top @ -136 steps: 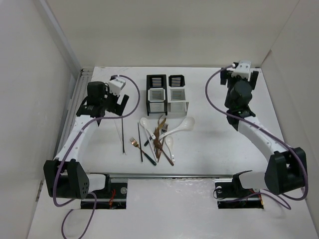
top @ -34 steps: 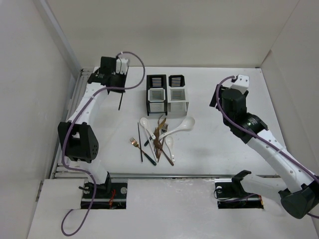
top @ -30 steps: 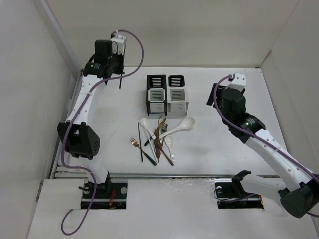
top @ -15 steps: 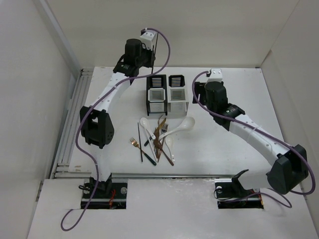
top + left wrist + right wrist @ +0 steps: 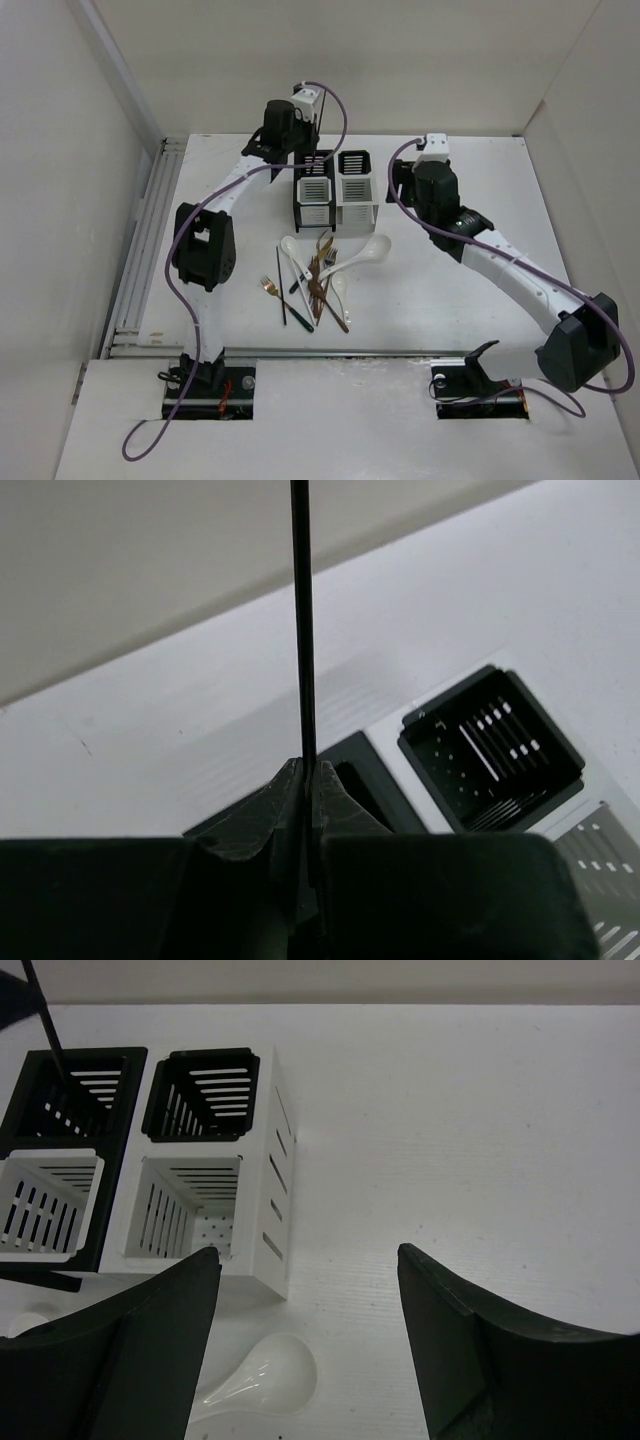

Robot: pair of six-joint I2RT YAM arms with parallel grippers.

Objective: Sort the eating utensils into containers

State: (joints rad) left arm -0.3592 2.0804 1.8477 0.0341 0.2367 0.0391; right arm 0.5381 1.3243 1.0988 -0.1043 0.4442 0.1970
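My left gripper (image 5: 306, 140) hangs over the back of the black container (image 5: 312, 190), shut on a thin black chopstick (image 5: 318, 125) that stands upright; in the left wrist view the chopstick (image 5: 303, 630) rises from between the pressed fingers (image 5: 285, 790). The chopstick's lower end (image 5: 45, 1020) reaches the black back compartment (image 5: 80, 1090). My right gripper (image 5: 400, 185) is open just right of the white container (image 5: 358, 195), above a white soup spoon (image 5: 260, 1375). The other eating utensils (image 5: 320, 275) lie piled in front of the containers.
A copper fork (image 5: 268, 287) and a second black chopstick (image 5: 281, 298) lie left of the pile. A white spoon (image 5: 365, 252) sticks out to its right. White walls enclose the table on the left, back and right.
My left arm has swung from the back left corner across to the black container, carrying the chopstick upright. The right arm has moved left, close to the white container, jaws still open.
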